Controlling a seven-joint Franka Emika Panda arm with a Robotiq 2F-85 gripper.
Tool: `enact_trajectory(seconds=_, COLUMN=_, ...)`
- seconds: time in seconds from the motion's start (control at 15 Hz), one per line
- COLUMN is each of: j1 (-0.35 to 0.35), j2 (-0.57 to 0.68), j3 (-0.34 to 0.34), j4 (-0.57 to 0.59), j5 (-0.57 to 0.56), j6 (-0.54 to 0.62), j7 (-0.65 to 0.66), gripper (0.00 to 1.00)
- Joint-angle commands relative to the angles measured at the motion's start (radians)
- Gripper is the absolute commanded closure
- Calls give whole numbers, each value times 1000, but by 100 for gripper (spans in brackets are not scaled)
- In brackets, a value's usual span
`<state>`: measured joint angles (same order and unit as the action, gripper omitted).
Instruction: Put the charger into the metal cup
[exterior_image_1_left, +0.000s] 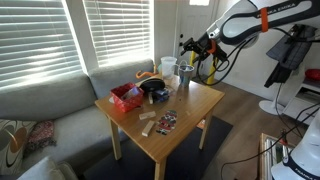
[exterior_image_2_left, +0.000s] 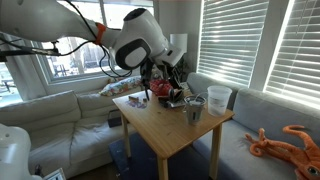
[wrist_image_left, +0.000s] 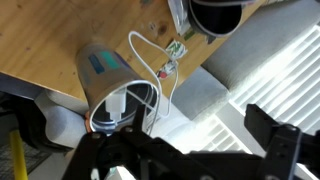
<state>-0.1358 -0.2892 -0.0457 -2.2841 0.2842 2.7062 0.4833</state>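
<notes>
- while the gripper (exterior_image_1_left: 190, 50) hangs above the edge of the light wooden table (exterior_image_1_left: 195, 105), its fingers look spread apart and hold nothing in the wrist view.
- thin whitish charger cable (wrist_image_left: 118, 104): one end and some slack sit inside the small silvery metal cup (wrist_image_left: 103, 68). a loop arches out over the rim, and the small plug end (wrist_image_left: 172, 62) lies inside the cup.
- key relation: in the wrist view the cup mouth sits left of the gap between the fingers, and the cable loop reaches further up-frame, beyond the rim.
- the loose stretch runs roughly along that up-frame line, away from the fingers.
- judgement: snagging the loop could drag out what is already inside.
</notes>
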Motion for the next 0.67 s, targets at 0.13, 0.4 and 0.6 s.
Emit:
enact_trajectory(seconds=0.13, j1=-9, j2=-277, j3=18, j4=-107, j5=-73, j6=-445, j7=-16, gripper=0)
enact_trajectory(seconds=0.4, j1=-1, j2=-350, j3=-16, j4=-86, j5=-74, j6=-687, j7=-99, gripper=0)
enact_trajectory(seconds=0.6, j1=-17, j2=-335, j3=2, j4=-71, j5=-69, j6=-676, j7=-79, gripper=0)
